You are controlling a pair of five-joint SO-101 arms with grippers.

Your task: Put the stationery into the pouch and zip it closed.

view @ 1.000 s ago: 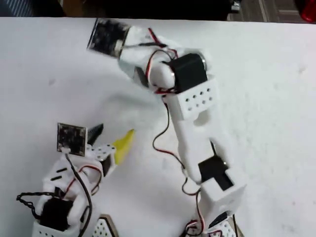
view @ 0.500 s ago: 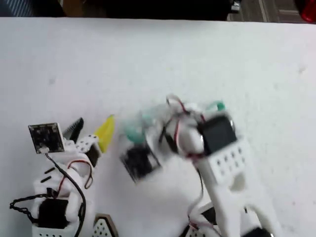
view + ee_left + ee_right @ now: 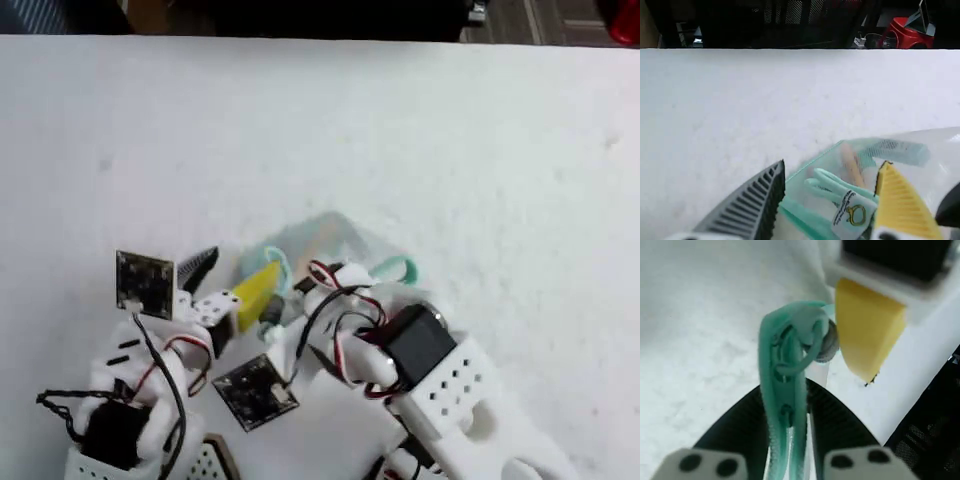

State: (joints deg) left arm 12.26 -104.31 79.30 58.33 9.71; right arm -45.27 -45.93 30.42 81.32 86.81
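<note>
The translucent pouch (image 3: pixel 330 238) with teal trim lies on the white table just in front of both arms. My right gripper (image 3: pixel 283 300) is shut on the pouch's teal edge strip (image 3: pixel 790 385), which runs between its black fingers (image 3: pixel 742 425). My left gripper (image 3: pixel 225 278) stands open beside it, with a black finger (image 3: pixel 752 207) and a yellow finger (image 3: pixel 897 202). The pouch's corner (image 3: pixel 840 165), with a teal loop and tag (image 3: pixel 847 210), lies between them. A tan stick-shaped item (image 3: pixel 850 162) shows inside the pouch. The left gripper's yellow finger (image 3: pixel 867 330) sits close to the strip.
The white table (image 3: pixel 480 130) stretches bare to its far edge, where a dark floor with a red object (image 3: pixel 905 32) lies beyond. The right arm's body (image 3: pixel 440 385) covers the near right part of the table.
The right arm has swung back from the table's far left to the near middle, bringing the pouch up against the left gripper. The left gripper shifted left, then back right.
</note>
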